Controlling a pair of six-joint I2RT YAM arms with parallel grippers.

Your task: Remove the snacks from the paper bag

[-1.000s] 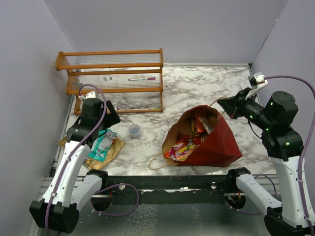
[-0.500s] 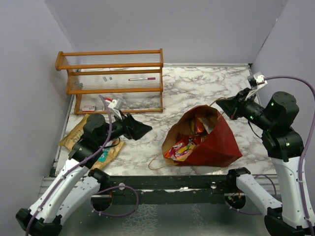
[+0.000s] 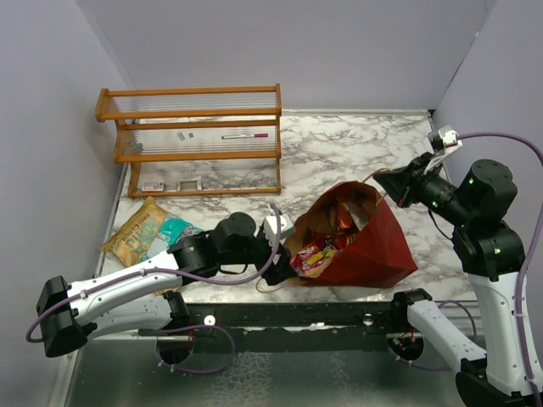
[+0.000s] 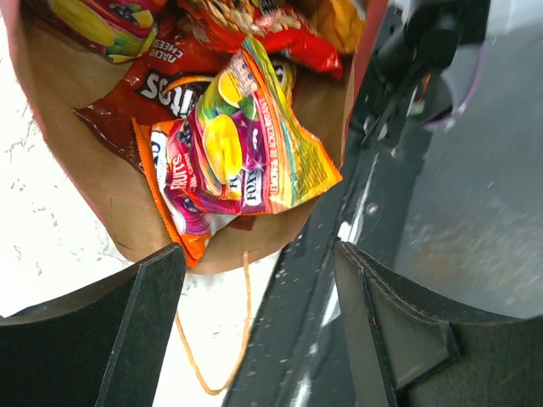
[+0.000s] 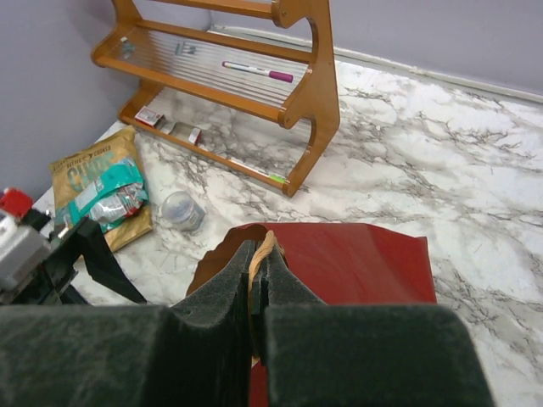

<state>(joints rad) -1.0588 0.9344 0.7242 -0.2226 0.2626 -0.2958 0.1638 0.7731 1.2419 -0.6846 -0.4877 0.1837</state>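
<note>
The dark red paper bag (image 3: 373,246) lies on its side on the marble table, mouth toward the left, with several snacks (image 3: 316,253) inside. My right gripper (image 3: 379,180) is shut on the bag's twisted paper handle (image 5: 268,246) and holds the upper edge up. My left gripper (image 3: 284,270) is open and empty at the bag's mouth. In the left wrist view a colourful fruit-snack packet (image 4: 254,153) and a dark red chip packet (image 4: 140,97) lie just ahead of the jaws, and the bag's other handle (image 4: 242,326) loops on the table. A tan packet (image 3: 134,231) and a teal packet (image 3: 174,229) lie at the left.
A wooden rack (image 3: 199,136) stands at the back left with a pen and small items on it. A small clear round container (image 5: 181,210) sits between the rack and the bag. Grey walls close in on three sides. The black frame rail (image 3: 297,314) runs along the near edge.
My left arm has swung right from the packets at the left, down to the bag's mouth. The right gripper has kept still on the handle.
</note>
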